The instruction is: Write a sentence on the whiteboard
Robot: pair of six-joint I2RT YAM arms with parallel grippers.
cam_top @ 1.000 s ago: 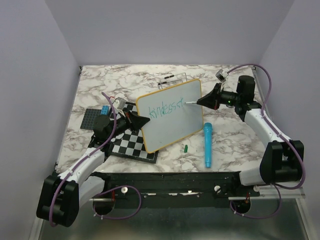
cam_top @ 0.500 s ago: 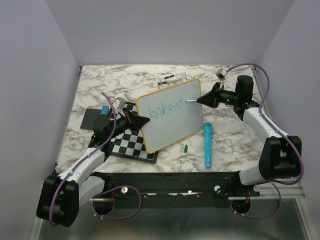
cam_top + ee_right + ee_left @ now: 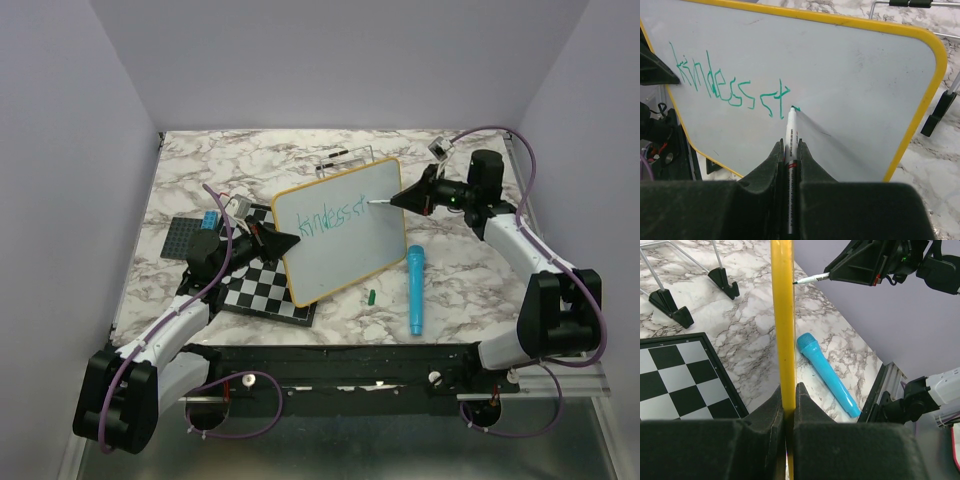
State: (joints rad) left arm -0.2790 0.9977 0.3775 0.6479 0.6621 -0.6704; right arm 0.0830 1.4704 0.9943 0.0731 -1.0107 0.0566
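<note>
Two grippers meet at the whiteboard, which stands tilted on the counter. The left gripper is at its left edge, the right gripper at its right side. Left wrist view: the left gripper pinches the whiteboard by its yellow rim. Right wrist view: the right gripper pinches a marker, its tip touching the whiteboard just after the sentence, which reads "kindess st".

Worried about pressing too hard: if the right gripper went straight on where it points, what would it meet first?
The whiteboard: the marker in the right gripper appears to touch its face beside the sentence.
</note>
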